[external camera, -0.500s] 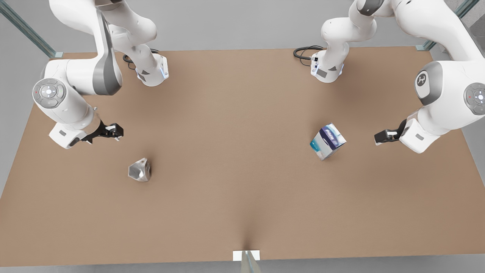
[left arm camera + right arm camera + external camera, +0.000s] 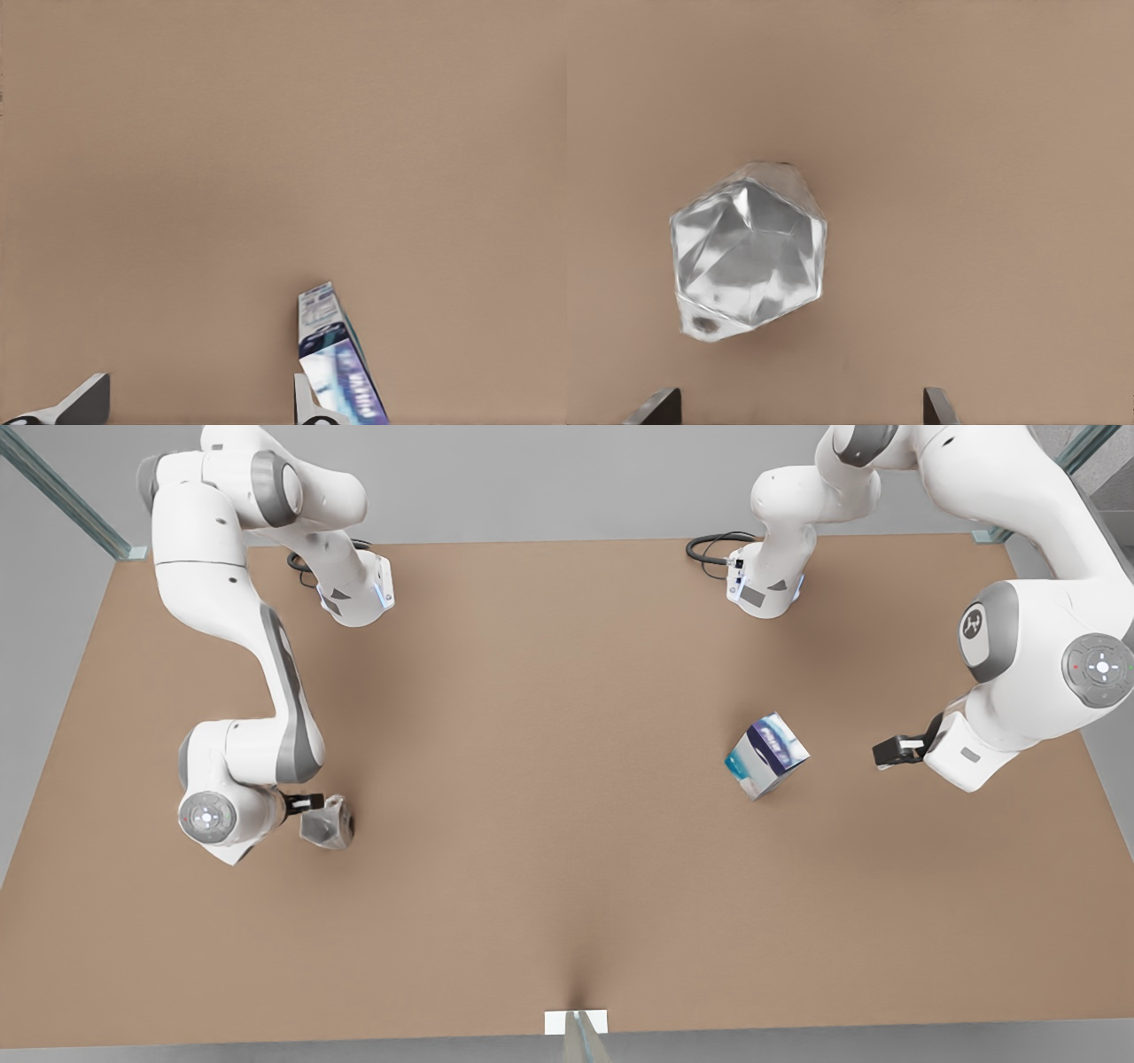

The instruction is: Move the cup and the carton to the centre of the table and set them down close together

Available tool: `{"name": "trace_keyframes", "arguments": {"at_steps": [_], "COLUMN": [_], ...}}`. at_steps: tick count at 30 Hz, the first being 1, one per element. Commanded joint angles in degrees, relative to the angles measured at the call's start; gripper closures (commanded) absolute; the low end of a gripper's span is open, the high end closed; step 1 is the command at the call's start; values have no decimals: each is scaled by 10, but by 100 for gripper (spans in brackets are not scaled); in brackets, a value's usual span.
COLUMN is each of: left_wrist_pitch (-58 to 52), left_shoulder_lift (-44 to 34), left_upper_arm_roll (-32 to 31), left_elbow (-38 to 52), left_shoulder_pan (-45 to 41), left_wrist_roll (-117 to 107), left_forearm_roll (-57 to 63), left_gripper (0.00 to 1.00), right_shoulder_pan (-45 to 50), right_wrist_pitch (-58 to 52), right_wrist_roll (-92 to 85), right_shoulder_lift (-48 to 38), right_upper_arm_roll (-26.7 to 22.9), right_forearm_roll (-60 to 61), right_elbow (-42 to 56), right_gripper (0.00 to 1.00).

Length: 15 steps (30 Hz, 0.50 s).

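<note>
Right gripper [image 2: 306, 804] reached cup [image 2: 328, 822]; fingers spread.

A simulated robot lab: 2 white arms mounted on a bare brown table [image 2: 567, 691].

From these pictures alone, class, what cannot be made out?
Cup, front view: side facing the right gripper hidden by it; contact unclear.
Carton, left wrist view: cut off by the picture's edge; print blurred.
Left gripper, front view: finger gap too small to see.
</note>
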Motion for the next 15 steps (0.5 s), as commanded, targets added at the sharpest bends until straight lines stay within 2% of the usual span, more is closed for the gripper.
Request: {"name": "trace_keyframes", "arguments": {"at_steps": [1, 15], "left_wrist_pitch": [0, 14], "left_shoulder_lift": [0, 4], "left_upper_arm_roll": [0, 0], "left_elbow": [2, 1], "left_shoulder_pan": [-1, -19], "left_wrist_roll": [-1, -1], "left_forearm_roll": [3, 18], "left_gripper": [0, 0], "right_shoulder_pan": [-2, -12], "right_wrist_pitch": [0, 37], "right_wrist_roll": [0, -2], "right_shoulder_lift": [4, 47], "right_upper_arm_roll": [0, 3], "right_forearm_roll": [0, 23], "right_elbow": [1, 7], "right_gripper": [0, 0]}}
